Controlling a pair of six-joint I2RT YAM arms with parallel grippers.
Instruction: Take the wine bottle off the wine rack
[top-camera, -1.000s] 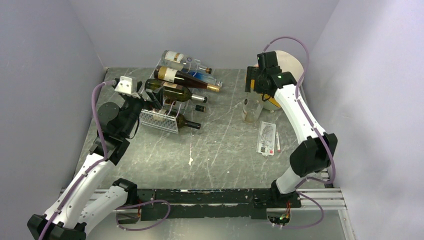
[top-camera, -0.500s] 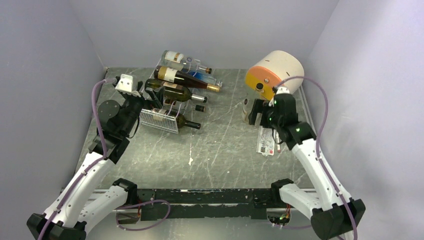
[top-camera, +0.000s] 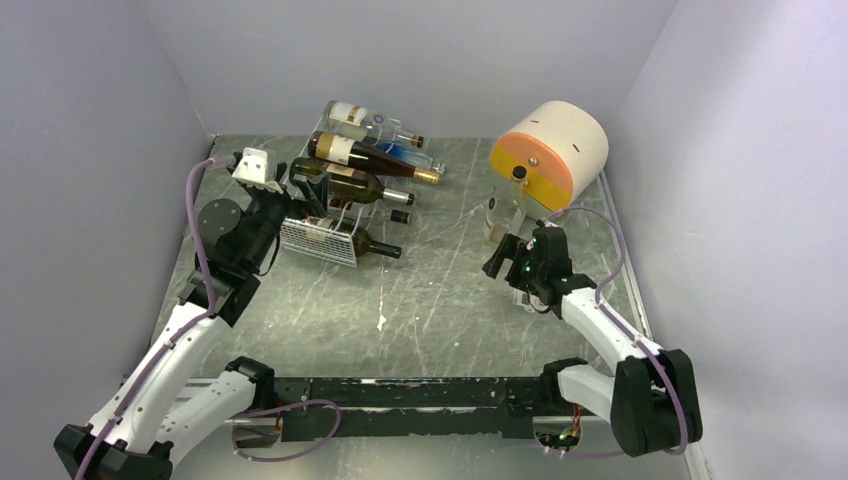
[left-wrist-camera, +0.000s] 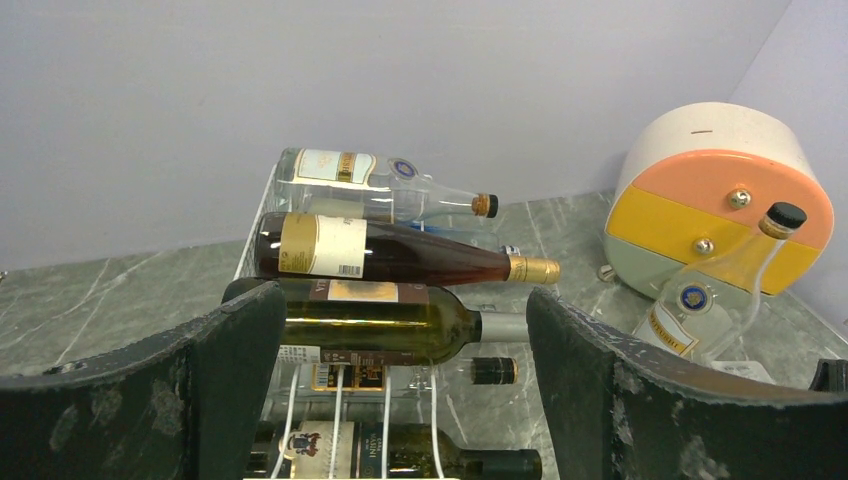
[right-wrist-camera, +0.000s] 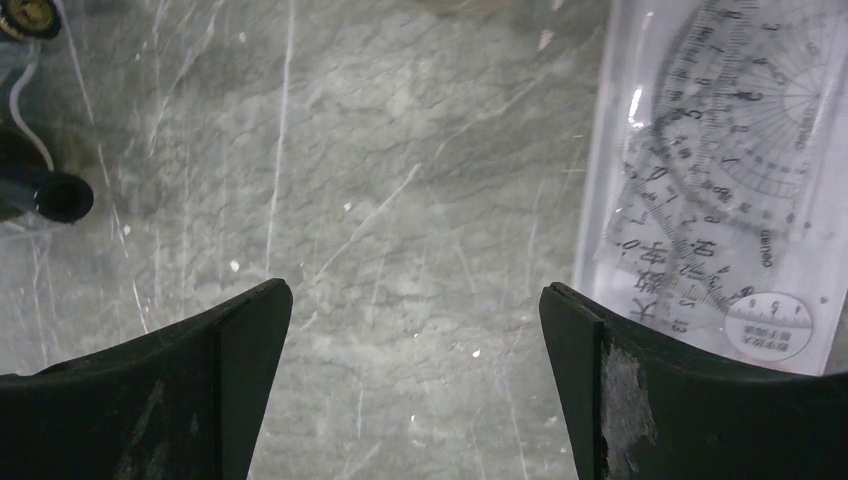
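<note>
The white wire wine rack (top-camera: 318, 240) stands at the back left and holds several bottles lying on their sides. In the left wrist view a clear bottle (left-wrist-camera: 380, 175) lies on top. Under it are a dark one with a gold cap (left-wrist-camera: 400, 255) and a green wine bottle (left-wrist-camera: 380, 322) with a silver cap. My left gripper (top-camera: 308, 205) hangs open at the rack's near end; its jaws (left-wrist-camera: 405, 300) frame the green bottle without touching it. My right gripper (top-camera: 498, 258) is open over bare table (right-wrist-camera: 415, 300), holding nothing.
A clear bottle (top-camera: 500, 215) stands upright right of centre, beside a round cream, orange and yellow drum (top-camera: 550, 150) at the back right. A packaged protractor set (right-wrist-camera: 720, 170) lies flat just right of the right gripper. Walls close in the table on three sides.
My right gripper was already open at the upright clear bottle and held nothing. The right arm then drew back and down toward the near side. The left arm stayed still.
</note>
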